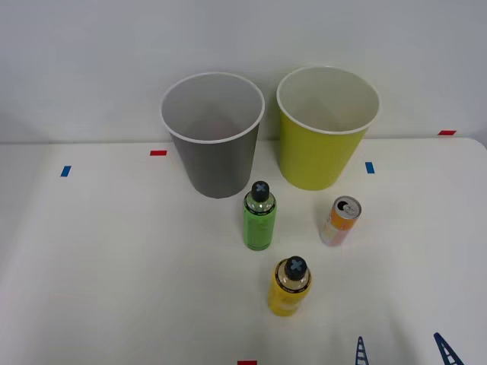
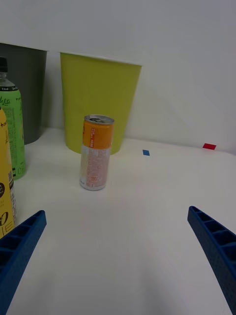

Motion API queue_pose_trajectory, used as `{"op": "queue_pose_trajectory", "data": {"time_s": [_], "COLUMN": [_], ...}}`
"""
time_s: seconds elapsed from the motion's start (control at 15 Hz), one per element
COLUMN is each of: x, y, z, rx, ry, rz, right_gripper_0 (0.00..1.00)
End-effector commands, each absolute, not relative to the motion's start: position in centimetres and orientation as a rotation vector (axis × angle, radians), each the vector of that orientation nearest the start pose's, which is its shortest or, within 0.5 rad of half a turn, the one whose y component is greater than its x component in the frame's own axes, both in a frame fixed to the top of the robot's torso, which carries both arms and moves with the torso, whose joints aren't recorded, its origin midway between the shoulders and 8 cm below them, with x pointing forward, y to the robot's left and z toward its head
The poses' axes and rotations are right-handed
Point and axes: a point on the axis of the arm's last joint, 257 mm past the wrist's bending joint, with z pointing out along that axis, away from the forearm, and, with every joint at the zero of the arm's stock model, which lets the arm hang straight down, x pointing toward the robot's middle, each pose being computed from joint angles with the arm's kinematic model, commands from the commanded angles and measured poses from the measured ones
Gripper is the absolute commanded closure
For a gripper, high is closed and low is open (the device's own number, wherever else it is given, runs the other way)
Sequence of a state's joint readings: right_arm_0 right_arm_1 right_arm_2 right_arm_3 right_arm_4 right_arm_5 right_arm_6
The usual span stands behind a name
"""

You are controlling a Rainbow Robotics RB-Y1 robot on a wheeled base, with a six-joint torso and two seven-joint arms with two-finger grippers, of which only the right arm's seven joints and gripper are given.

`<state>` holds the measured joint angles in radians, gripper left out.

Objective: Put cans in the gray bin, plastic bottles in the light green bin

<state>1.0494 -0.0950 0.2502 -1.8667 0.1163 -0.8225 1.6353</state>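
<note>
Front view: gray bin (image 1: pixel 212 137) and light green bin (image 1: pixel 326 129) stand side by side at the back of the white table (image 1: pixel 114 266), both showing their pale insides from above
Front view, bottles: green bottle (image 1: pixel 259 217) stands upright just before the gray bin; yellow bottle (image 1: pixel 289 286) stands nearer the robot, apart from it
Front view, can: orange-and-white can (image 1: pixel 340 220) stands upright before the light green bin, to the right of the green bottle
Front view, right gripper (image 1: pixel 403 351): two blue finger tips at the lower edge, spread apart, holding nothing
Right wrist view: can seen from the side, silver top and orange band; bins show as outer walls, no insides
Right wrist view, can and fingers (image 2: pixel 19 248): can stands ahead of the released fingers, well apart from both, nearer the finger beside the bottles
</note>
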Motion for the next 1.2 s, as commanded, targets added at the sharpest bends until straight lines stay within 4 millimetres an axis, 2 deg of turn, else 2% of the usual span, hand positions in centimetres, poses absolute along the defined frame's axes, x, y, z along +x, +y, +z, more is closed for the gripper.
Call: {"op": "queue_pose_trajectory", "data": {"time_s": [0.07, 1.2], "x": [21.46, 21.46], "y": [-21.87, -21.87], "z": [-25.55, -25.55], "rx": [-0.115, -0.115], "ry": [1.455, 1.455], "rz": [-0.131, -0.131], "right_gripper_0": [0.0, 0.0]}}
